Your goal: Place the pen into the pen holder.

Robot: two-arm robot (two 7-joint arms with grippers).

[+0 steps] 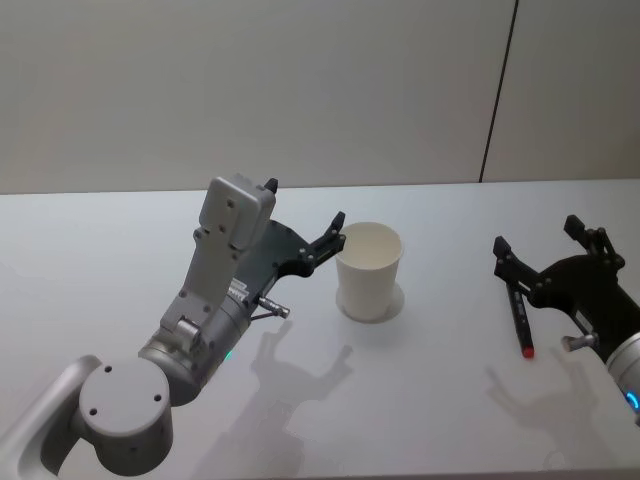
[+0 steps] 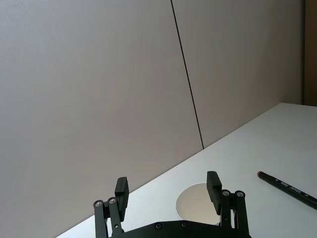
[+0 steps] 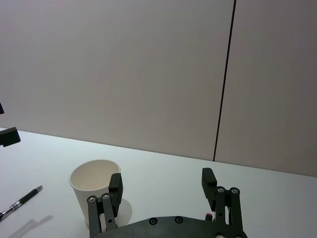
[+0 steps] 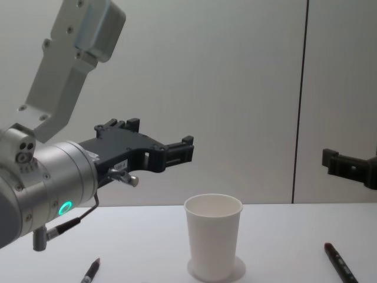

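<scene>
Found right gripper (image 1: 536, 233) spread open above red-tipped pen (image 1: 519, 318) lying toward desk's (image 1: 440, 400) right edge, pen holder (image 1: 369, 270) upright mid-desk, left gripper (image 2: 167, 181) open, raised beside it; recommend lowering squarely, straddling barrel mid-length, closing firmly before any lift.

White table (image 1: 120, 230) seen from the head and chest cameras, carrying three items. The pen holder (image 1: 368, 270), a plain white paper cup, stands upright near the middle with its mouth open upward. A black pen with a red end (image 1: 520, 318) lies flat well to its right, and a second pen (image 4: 91, 271), dark, lies flat to its left, neither touching the cup.
</scene>
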